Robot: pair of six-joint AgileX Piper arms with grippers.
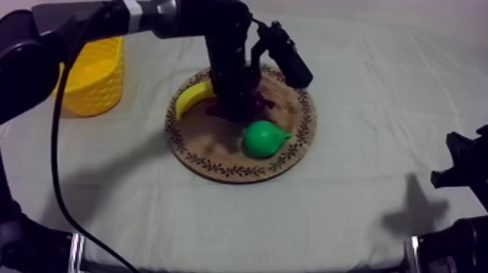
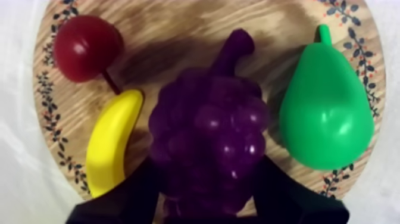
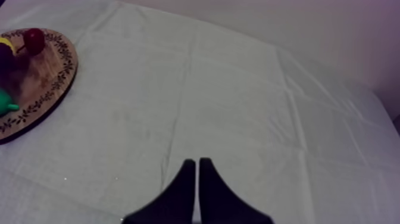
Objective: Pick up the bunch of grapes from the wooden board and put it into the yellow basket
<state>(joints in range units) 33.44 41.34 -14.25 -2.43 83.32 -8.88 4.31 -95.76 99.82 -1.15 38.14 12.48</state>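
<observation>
Bunch of grapes (image 2: 208, 143) is just above the wooden board (image 2: 178, 36), clasped at both sides by the left jaws.

The bunch of grapes (image 2: 208, 143), pear (image 2: 324, 113), banana (image 2: 113, 143) and small red fruit (image 2: 86, 47) look like smooth, softly glossy plastic. The wooden board (image 2: 178, 30) shows matt grain. The yellow basket (image 1: 94, 83) has ribbed plastic walls. The grey-white cloth (image 3: 238, 107) is matt and creased.

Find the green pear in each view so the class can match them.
Top view: pear on the wooden board, near-right side.
Left wrist view: pear beside the grapes, opposite the banana.
Right wrist view: pear by the board's rim, nearer than the small red fruit.
Shared landmark: the board's patterned rim.
</observation>
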